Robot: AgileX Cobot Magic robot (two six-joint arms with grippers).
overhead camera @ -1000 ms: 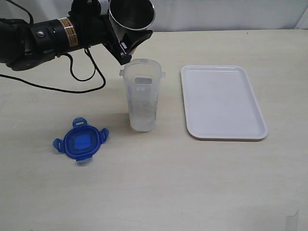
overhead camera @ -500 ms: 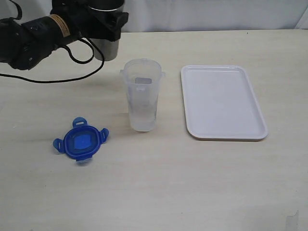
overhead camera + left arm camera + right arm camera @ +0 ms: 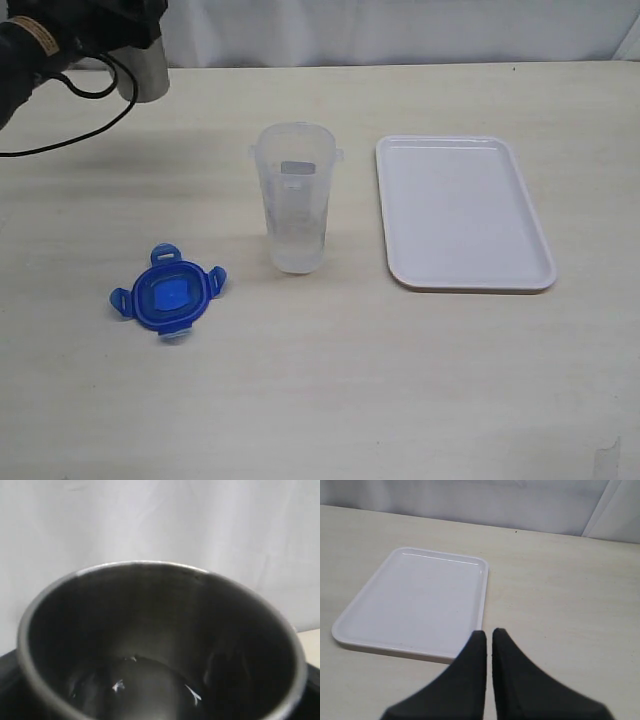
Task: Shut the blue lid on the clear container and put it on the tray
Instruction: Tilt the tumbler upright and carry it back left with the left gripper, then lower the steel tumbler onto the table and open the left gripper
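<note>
left end effector (image 3: pixel 132 40) grips the grey steel cup (image 3: pixel 146 76).

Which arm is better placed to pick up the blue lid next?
Right, probably. Its end effector is shut and empty by the tray, while the left arm holds the steel cup at the far corner, though the lid lies on the left's side.

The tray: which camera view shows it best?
The exterior view: the tray lies whole and unblocked. The right wrist view shows it too, but the shut right gripper overlaps one corner. The left wrist view shows only a steel cup.
</note>
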